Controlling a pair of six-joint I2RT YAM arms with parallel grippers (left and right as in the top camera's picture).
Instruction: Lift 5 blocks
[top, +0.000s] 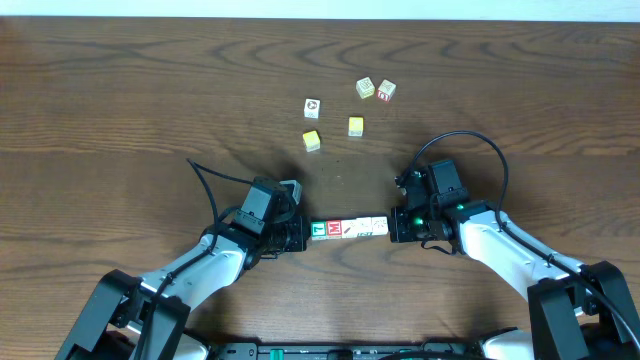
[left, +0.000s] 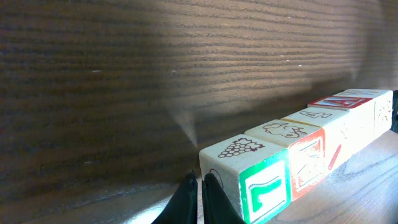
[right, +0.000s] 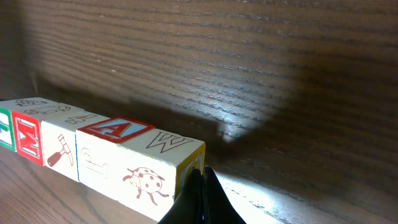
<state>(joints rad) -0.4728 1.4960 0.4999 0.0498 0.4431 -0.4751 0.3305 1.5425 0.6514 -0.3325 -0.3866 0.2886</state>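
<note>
Several blocks lie end to end in one straight row (top: 349, 228) between my two grippers. The green-faced block (top: 319, 230) (left: 264, 186) is the row's left end. Beside it is the red-faced block (top: 335, 229) (right: 28, 140). A whitish block with a ladybug (right: 149, 177) forms the right end. My left gripper (top: 300, 232) (left: 201, 199) is shut, its fingertips against the green-faced block's outer side. My right gripper (top: 392, 226) (right: 202, 198) is also shut and presses on the ladybug block's end. Nothing sits between either pair of fingers. Whether the row is off the table I cannot tell.
Loose cubes lie farther back on the wooden table: a white one (top: 312, 106), two yellow-faced ones (top: 311, 141) (top: 355, 126) and a pair (top: 375, 90) behind them. Black cables loop beside each arm (top: 205, 185) (top: 480, 145).
</note>
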